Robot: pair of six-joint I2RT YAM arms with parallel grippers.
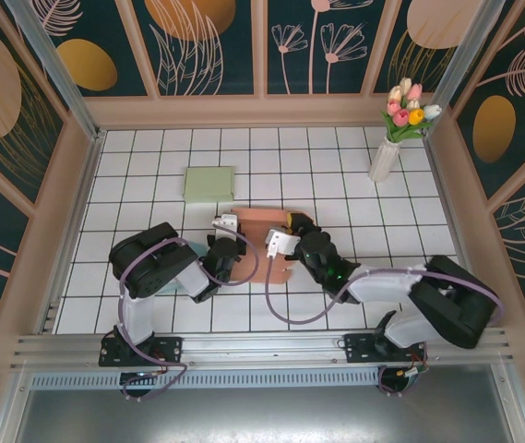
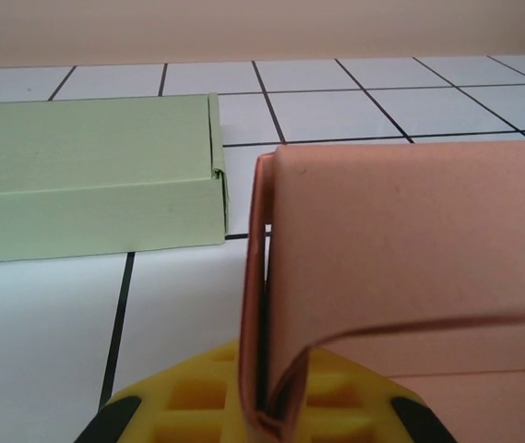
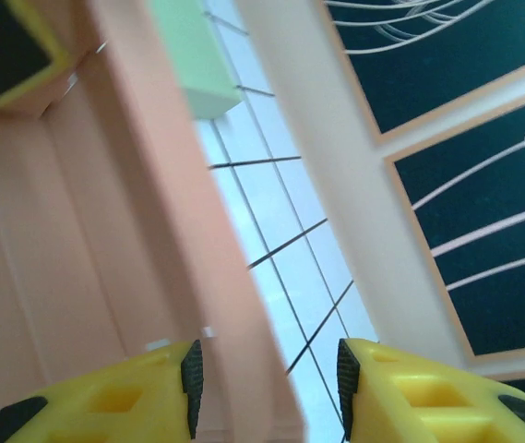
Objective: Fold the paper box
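No writing, label or number can be read (the wall panels (image 1: 317, 46) bear flower drawings).

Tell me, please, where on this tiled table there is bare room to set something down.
Free: the tiles between the left wall and the flat green cardboard box; the stretch between the pink paper box and the white vase of tulips. Crowded: the centre, where the left gripper and right gripper meet the pink box.

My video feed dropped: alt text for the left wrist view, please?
The left tool pinches an upright wall of the pink box between its yellow fingers. A green box lies behind it to the left on the white tiled table.
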